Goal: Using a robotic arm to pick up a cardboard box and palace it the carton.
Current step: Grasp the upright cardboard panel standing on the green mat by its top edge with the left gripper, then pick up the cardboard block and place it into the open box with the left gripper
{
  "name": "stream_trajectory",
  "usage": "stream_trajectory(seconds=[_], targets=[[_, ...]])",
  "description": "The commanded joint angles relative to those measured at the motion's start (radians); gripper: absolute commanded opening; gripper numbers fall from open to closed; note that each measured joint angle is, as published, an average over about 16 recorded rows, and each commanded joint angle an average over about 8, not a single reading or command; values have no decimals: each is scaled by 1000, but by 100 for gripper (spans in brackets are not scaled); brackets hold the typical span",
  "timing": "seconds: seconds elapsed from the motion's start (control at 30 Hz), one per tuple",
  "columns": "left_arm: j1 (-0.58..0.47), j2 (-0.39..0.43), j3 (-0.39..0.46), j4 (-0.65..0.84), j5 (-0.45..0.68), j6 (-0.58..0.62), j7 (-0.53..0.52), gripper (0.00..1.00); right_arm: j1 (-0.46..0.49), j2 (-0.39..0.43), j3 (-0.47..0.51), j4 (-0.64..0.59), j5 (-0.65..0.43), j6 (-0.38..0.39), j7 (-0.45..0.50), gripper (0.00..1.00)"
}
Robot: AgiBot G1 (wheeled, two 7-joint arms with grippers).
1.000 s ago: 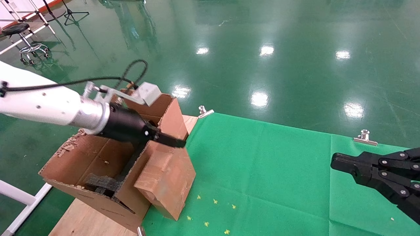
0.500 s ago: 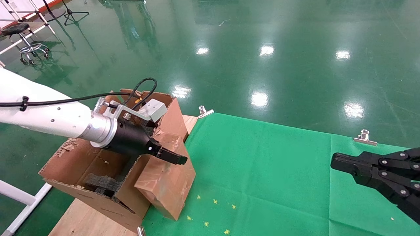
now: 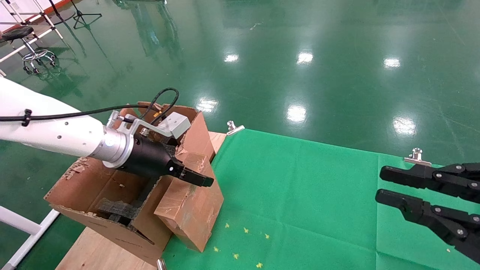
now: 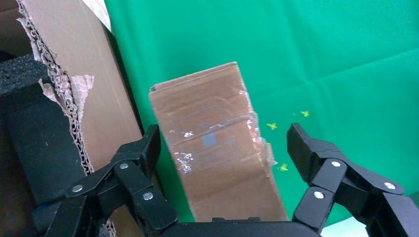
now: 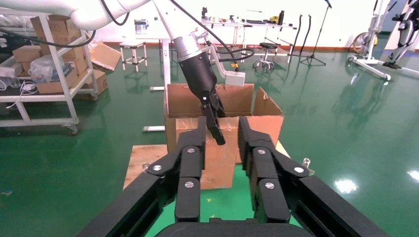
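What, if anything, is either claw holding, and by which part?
Nothing. The left claw is open astride the small reddish-brown taped cardboard box, its fingers clear of the sides; the right claw is open, empty.

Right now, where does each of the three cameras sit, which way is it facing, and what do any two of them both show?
Head view: on the robot's head, looking forward and down at the green cloth; the left pincer is over the cardboard box, the right pincer idle at the right.
Left wrist view: on the left wrist, looking down between open fingers at the box, which stands apart from the carton.
Right wrist view: on the right wrist, facing the carton across the table, its own fingers in front.
All three share the box and the carton.
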Motion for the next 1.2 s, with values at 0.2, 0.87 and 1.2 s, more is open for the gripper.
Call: stream_trajectory(seconds=[0.2, 0.87, 1.2], targets=[[-1, 0, 0, 0, 0, 0, -1, 0, 0, 0, 0, 0, 0, 0, 0, 100], [-93, -65, -94, 51, -101, -19, 59, 0, 0, 0, 0, 0, 0, 0, 0, 100], [-280, -168, -184, 181, -89, -31, 211, 0, 0, 0, 0, 0, 0, 0, 0, 100]])
